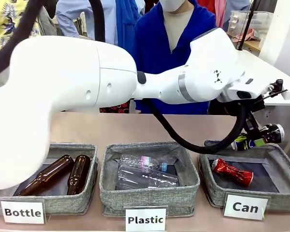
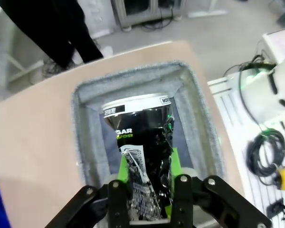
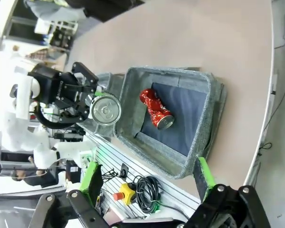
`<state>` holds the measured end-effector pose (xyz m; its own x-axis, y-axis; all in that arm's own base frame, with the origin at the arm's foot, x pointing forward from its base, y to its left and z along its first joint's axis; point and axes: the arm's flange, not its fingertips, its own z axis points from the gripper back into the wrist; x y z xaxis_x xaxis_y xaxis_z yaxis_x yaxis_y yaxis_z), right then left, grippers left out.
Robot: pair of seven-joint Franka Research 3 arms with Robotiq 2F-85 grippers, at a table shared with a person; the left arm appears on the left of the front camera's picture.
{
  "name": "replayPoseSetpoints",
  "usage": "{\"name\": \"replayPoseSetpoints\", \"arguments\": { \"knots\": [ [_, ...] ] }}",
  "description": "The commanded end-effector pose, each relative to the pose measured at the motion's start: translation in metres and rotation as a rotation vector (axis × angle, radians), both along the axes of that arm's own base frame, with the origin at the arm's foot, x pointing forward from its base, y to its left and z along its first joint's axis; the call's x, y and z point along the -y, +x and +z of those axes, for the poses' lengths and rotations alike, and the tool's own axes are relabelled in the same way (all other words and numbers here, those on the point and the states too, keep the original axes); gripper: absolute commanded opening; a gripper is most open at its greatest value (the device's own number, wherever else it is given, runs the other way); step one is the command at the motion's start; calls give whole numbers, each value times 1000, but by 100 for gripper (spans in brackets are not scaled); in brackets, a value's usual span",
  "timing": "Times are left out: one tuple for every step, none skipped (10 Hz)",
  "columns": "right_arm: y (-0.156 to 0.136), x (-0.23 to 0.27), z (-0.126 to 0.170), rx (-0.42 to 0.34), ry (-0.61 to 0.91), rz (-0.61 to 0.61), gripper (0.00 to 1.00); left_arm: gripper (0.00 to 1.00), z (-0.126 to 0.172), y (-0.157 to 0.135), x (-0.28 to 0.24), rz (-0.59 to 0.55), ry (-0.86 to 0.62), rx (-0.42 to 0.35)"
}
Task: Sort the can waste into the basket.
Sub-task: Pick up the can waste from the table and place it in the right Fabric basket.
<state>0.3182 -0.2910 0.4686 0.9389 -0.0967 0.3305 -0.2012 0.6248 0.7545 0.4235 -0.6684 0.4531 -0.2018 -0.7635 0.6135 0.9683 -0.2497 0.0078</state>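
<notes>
Bottle basket (image 1: 55, 203), left: two brown bottles (image 1: 63, 174). Plastic basket (image 1: 150, 195), middle: clear plastic bottles (image 1: 145, 171). Can basket (image 1: 275, 193), right: red can (image 1: 232, 172) lay on its dark floor. Left gripper (image 2: 149, 190), reached across, was clamped on the black can (image 2: 145, 142), green pads against its crumpled sides, held above the Can basket's far edge. Right gripper (image 3: 149, 183): fingers spread wide, holding nothing, off to the side of the same basket.

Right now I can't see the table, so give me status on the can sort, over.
Left gripper shut on black can, held above Can basket. Right gripper open, off to the side of the basket. Red can in basket. Nothing in the way.
</notes>
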Motion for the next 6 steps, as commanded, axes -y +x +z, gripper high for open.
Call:
{"name": "replayPoseSetpoints", "arguments": {
  "knots": [
    [4,-2,3,-9,-10,0,100,37,7,0,-15,16,-13,-47],
    [4,-2,3,-9,-10,0,100,37,7,0,-15,16,-13,-47],
    [4,-2,3,-9,-10,0,100,37,0,2,-2,5,-2,-9],
    [4,-2,3,-9,-10,0,100,37,-5,1,-1,-5,14,0],
    [4,-2,3,-9,-10,0,100,49,-7,-1,-1,-10,25,21],
    [4,-2,3,-9,-10,0,100,96,-7,-1,-1,-16,27,32]
  ]
}}
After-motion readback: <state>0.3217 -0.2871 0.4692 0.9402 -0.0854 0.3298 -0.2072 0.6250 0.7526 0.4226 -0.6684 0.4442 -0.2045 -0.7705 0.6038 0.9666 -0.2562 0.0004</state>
